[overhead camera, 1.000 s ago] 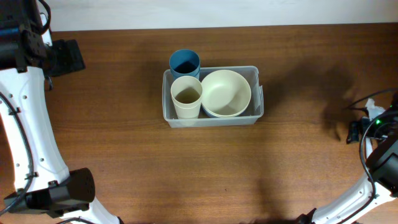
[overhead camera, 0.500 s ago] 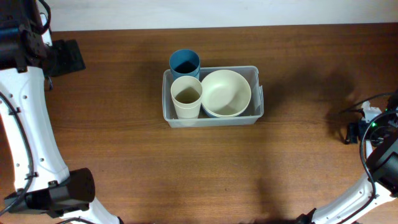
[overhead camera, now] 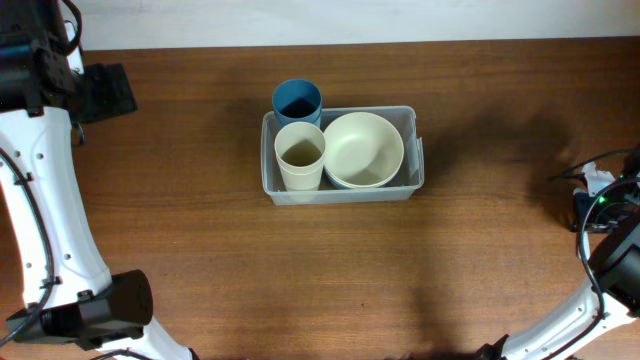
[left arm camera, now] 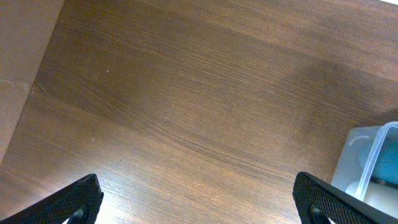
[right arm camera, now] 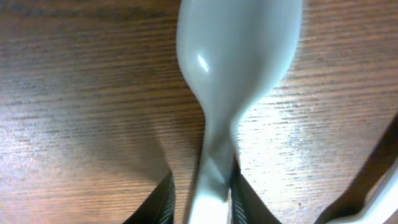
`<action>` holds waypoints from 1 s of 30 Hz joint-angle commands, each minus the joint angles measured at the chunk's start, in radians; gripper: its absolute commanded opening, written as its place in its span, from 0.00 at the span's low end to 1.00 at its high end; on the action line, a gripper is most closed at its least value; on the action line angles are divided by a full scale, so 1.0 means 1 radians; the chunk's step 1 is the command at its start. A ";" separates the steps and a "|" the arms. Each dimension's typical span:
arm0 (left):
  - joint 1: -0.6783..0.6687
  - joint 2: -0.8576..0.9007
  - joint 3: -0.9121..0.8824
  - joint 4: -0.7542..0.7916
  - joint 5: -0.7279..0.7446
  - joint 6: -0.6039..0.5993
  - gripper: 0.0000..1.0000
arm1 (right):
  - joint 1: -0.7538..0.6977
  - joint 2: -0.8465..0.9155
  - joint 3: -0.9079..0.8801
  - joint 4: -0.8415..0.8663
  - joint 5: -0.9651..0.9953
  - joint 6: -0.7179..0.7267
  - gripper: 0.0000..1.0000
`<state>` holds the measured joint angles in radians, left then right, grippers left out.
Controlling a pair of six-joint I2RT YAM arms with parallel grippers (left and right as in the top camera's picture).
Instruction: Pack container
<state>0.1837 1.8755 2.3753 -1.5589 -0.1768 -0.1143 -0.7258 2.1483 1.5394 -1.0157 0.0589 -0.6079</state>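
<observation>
The clear plastic container (overhead camera: 415,150) sits mid-table, holding a cream cup (overhead camera: 300,152) and a cream bowl (overhead camera: 363,148). A blue cup (overhead camera: 297,100) stands at its back-left corner. At the table's right edge my right gripper (overhead camera: 585,197) is down on a white spoon (overhead camera: 597,178). In the right wrist view the gripper (right arm camera: 200,186) has closed in on the handle of the spoon (right arm camera: 236,50), whose bowl lies on the wood ahead. My left gripper (left arm camera: 199,199) hangs open over bare wood at the far left, with the container's corner (left arm camera: 367,155) to its right.
Another white object (right arm camera: 379,193) lies just right of the spoon, partly out of frame. The table's back edge runs along the top of the overhead view. The left arm (overhead camera: 40,200) stretches down the left side.
My right gripper has stayed at the right edge and its jaws have closed from wide open onto the spoon handle. The left arm and the container have not moved.
</observation>
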 commanded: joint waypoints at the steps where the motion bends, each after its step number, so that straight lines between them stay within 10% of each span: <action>1: 0.002 -0.028 0.012 0.002 -0.011 -0.009 1.00 | 0.005 0.005 -0.014 0.000 -0.014 -0.005 0.14; 15: 0.002 -0.028 0.012 0.002 -0.011 -0.009 1.00 | 0.130 0.005 0.285 -0.205 -0.034 0.124 0.04; 30: 0.002 -0.028 0.012 0.002 -0.011 -0.009 1.00 | 0.629 0.005 0.644 -0.503 -0.279 0.460 0.04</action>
<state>0.1837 1.8755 2.3753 -1.5585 -0.1768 -0.1139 -0.1860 2.1517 2.1677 -1.5135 -0.1333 -0.2478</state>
